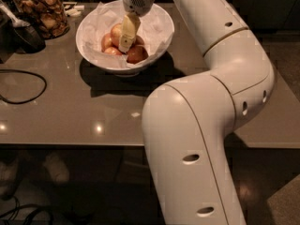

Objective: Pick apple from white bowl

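The white bowl (159, 20), lined with crumpled white paper, stands on the brown table at the top centre. Several apples lie in it. The largest, pale apple (116, 31) lies at the back left of the pile, with smaller redder apples (137, 55) around it. My gripper (126, 40) reaches down from above into the bowl, right over the apples and against the pale apple's right side. It hides part of the pile.
A glass jar of brown snacks (43, 11) stands at the top left, with a dark object (26, 34) beside it. A black cable (44, 83) loops on the table's left. The table's front edge (70, 145) runs across the middle. My white arm (201, 125) fills the right.
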Action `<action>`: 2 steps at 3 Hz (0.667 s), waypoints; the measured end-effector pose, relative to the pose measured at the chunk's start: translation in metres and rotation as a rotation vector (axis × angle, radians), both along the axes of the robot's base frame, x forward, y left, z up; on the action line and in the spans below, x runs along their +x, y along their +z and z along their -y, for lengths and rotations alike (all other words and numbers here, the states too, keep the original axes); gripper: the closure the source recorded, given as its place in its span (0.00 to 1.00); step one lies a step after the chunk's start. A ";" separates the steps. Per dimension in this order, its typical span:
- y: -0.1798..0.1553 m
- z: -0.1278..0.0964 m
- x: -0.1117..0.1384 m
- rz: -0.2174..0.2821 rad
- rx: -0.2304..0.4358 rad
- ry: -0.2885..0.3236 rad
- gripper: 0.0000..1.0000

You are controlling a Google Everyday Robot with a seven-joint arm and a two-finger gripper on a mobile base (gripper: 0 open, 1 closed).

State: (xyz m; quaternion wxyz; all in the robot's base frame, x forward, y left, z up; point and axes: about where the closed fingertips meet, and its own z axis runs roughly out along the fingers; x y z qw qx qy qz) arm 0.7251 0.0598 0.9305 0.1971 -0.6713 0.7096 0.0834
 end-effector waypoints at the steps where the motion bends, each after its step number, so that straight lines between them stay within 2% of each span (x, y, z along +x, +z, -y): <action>1: -0.005 0.000 0.000 -0.011 -0.003 -0.001 0.15; 2: -0.008 -0.001 0.000 -0.019 -0.009 0.006 0.10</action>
